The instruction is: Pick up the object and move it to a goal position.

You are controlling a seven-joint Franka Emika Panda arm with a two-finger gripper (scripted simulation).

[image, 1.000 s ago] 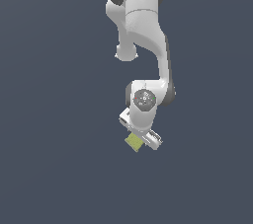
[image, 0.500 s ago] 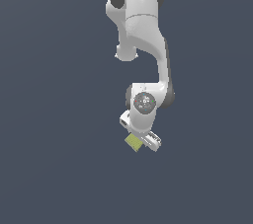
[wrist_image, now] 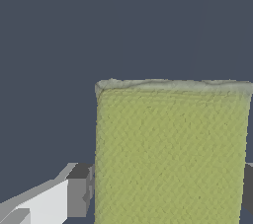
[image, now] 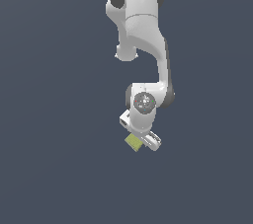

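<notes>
Exterior view shows the white Panda arm [image: 141,30] reaching down over a plain dark grey surface [image: 54,159], with the gripper [image: 140,141] at its lower end and the yellow-green block [image: 133,142] showing just beneath the hand, on the exterior view's left of the finger assembly. No edge or corner of the surface appears in either view, so the block's place on it cannot be fixed beyond being directly under the wrist; whether the block rests on the surface or is lifted off it cannot be told from these frames. The wrist view shows the block [wrist_image: 170,154] filling the space ahead of the camera, matte and lightly textured, with one grey finger pad [wrist_image: 80,191] hard against its side face and a second dark pad [wrist_image: 248,188] at the opposite side at the frame edge. No gap is visible on the near side; the fingers appear closed on the block across its width. Judgement: the grasp step is at or near completion and the carry is the step in hand. No goal marker is visible in either view, so its direction is unknown. The next move calls for holding clamping pressure steady while translating, avoiding any tilt that could let the flat block slip between the pads.
</notes>
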